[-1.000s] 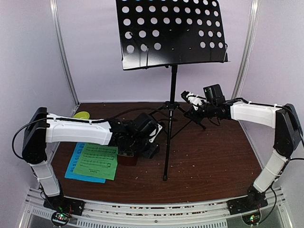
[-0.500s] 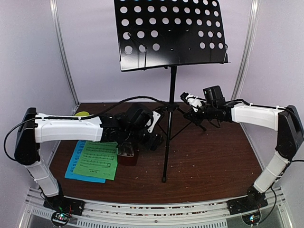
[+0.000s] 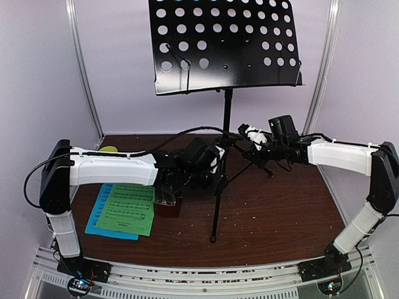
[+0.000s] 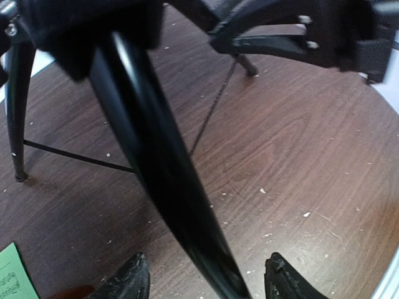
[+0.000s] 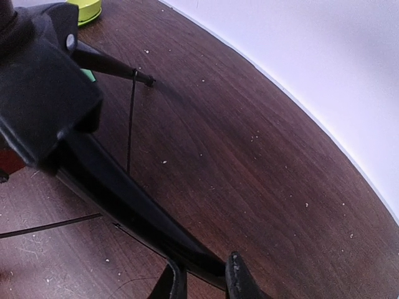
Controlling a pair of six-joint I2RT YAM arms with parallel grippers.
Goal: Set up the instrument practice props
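Top external view: the black tripod music stand [image 3: 225, 118] is at the middle of the dark wooden table [image 3: 280, 205]. Its hole-punched metal desk is high against the back wall, and its pole slants a little in this view. The left arm reaches in from the left to the stand's front leg, and the right arm reaches in from the right to the tripod legs.

In the left wrist view, the left end effector [image 4: 206, 279] has its fingers apart on either side of a glossy leg of the stand, with a gap showing on both sides. In the right wrist view, the right end effector [image 5: 202, 280] is closed tight on one slanting black leg of the stand.

The green paper sheet of music [image 3: 128, 210] lies flat at the front left, overlapping the blue paper sheet [image 3: 93, 219] beneath it. Just beside their right edge is the reddish-brown metronome [image 3: 167, 204], partly hidden by the left arm. A small lime-green bowl [image 3: 107, 150] sits at the table's far left corner.
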